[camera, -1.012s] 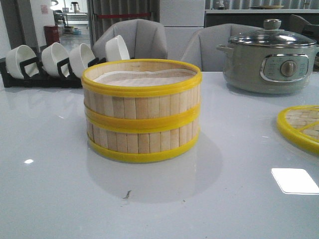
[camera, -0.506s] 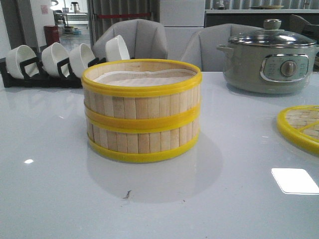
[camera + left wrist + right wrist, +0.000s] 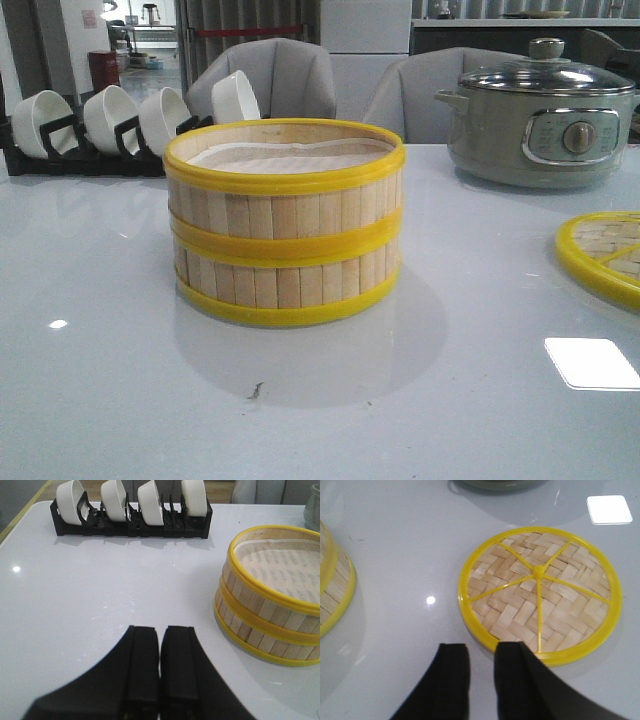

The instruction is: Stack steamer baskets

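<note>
Steamer baskets (image 3: 285, 222) sit stacked one on the other at the centre of the front view, the upper ring squarely on the lower, their yellow rims meeting in a band around the middle, white liner showing inside the top one. They rest on a glossy white table (image 3: 120, 400). In the upper left of that frame a black rack (image 3: 85, 155) holds four white bowls (image 3: 110, 115) on edge, and at the upper right stands a grey electric pot (image 3: 540, 120) with a glass lid. A woven lid (image 3: 605, 255) with a yellow rim lies flat at the right edge, well apart from the stack. In the left wrist view the left gripper (image 3: 160, 645) has its black fingers pressed together, holding nothing, above bare table near the stack. In the right wrist view the right gripper (image 3: 482, 657) shows a narrow gap between its fingers, empty, its tips in the air, short of the near rim of the woven lid
</note>
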`<state>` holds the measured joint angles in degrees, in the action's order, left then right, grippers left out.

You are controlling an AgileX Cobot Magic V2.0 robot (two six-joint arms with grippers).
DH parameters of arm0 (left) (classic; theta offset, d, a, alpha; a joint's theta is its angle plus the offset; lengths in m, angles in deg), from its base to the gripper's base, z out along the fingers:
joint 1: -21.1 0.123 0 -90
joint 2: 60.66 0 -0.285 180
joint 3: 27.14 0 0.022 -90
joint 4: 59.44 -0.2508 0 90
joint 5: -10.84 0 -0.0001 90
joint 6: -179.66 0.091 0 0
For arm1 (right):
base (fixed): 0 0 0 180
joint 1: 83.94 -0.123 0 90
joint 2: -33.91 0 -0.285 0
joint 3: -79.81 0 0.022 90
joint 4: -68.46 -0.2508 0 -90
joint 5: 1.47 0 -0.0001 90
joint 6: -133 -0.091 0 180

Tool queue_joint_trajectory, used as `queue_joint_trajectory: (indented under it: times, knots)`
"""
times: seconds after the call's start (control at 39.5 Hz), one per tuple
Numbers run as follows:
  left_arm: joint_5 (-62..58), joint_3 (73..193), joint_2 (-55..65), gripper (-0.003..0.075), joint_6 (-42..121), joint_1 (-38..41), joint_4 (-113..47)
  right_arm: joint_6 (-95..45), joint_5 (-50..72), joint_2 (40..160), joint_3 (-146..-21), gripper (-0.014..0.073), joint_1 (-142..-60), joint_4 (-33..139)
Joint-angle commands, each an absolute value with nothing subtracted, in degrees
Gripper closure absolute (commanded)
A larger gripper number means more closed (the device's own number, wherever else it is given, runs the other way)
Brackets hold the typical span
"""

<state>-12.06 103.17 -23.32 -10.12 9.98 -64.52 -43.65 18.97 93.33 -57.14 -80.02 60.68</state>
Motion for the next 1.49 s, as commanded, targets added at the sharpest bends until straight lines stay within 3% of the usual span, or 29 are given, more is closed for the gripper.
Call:
queue_joint_trajectory:
  times: [0.0,0.23,0.83,1.47]
  knots:
    - [-6.92,104.73,-23.25,0.0631,-10.56,10.21,-64.66,-41.39,15.27,93.02,-59.21,0.0210,-79.77,64.56]
    - [-6.92,104.73,-23.25,0.0631,-10.56,10.21,-64.66,-41.39,17.03,99.59,-62.31,0.0212,-79.77,65.37]
    - [-6.92,104.73,-23.25,0.0631,-10.56,10.21,-64.66,-42.93,35.29,133.99,-95.47,0.0212,-72.45,65.37]
    - [-6.92,104.73,-23.25,0.0631,-10.56,10.21,-64.66,-42.93,36.24,143.81,-101.00,0.0212,-72.44,62.89]
